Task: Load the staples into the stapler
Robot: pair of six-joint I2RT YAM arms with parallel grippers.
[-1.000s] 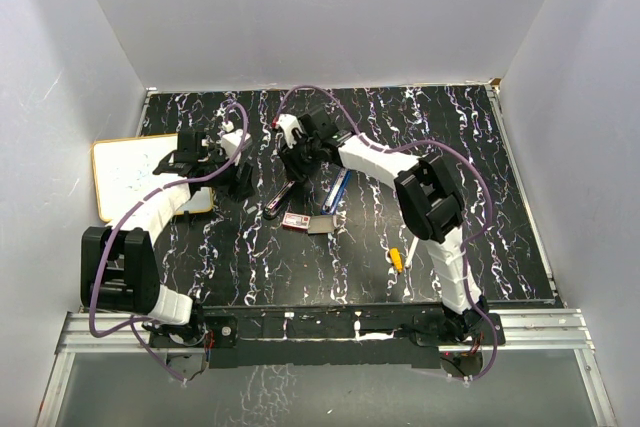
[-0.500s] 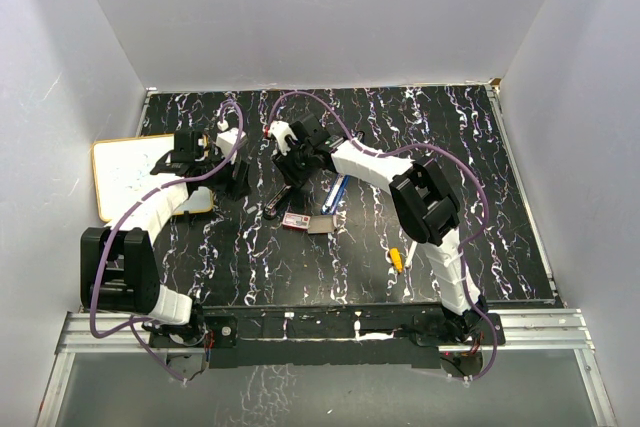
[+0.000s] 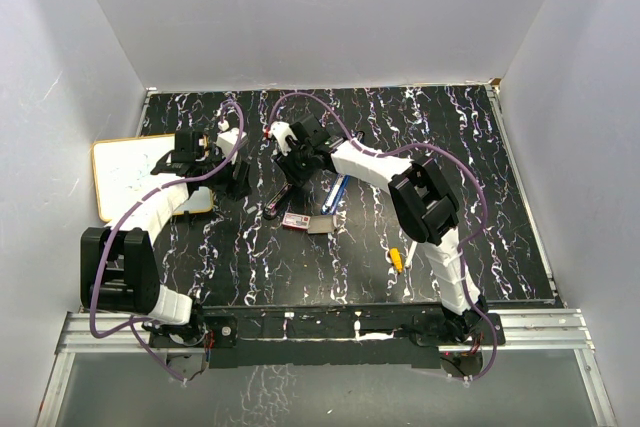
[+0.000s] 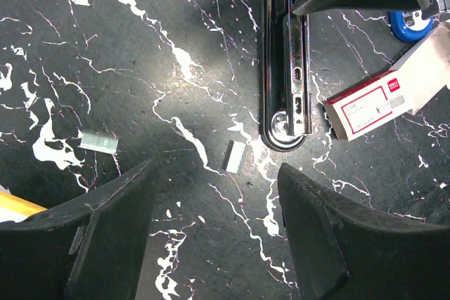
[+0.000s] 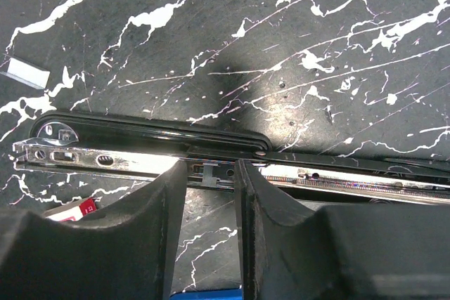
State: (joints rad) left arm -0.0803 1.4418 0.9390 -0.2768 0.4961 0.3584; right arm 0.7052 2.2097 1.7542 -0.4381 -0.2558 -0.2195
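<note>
Right pincer (image 5: 209,173) hovers at the chrome rail of the open black stapler (image 5: 140,138), its fingers narrowly parted; we cannot tell whether they pinch anything. Left pincer (image 4: 216,173) stands spread, holding nothing, above the black white-veined marbled surface (image 4: 176,40), where short silvery staple strips (image 4: 235,156) lie loose. Just beside the stapler's rounded end we see the flat red-and-white cardboard staples box (image 4: 365,103).

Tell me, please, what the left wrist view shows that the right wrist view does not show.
Only the left wrist view: the left gripper, open and empty; the label of the staples box; staple strips lying farther off. Only the right wrist view: the right gripper from close, astride the rail of the stapler. Both: the opened stapler, a loose strip near its end, the black marble table.
</note>
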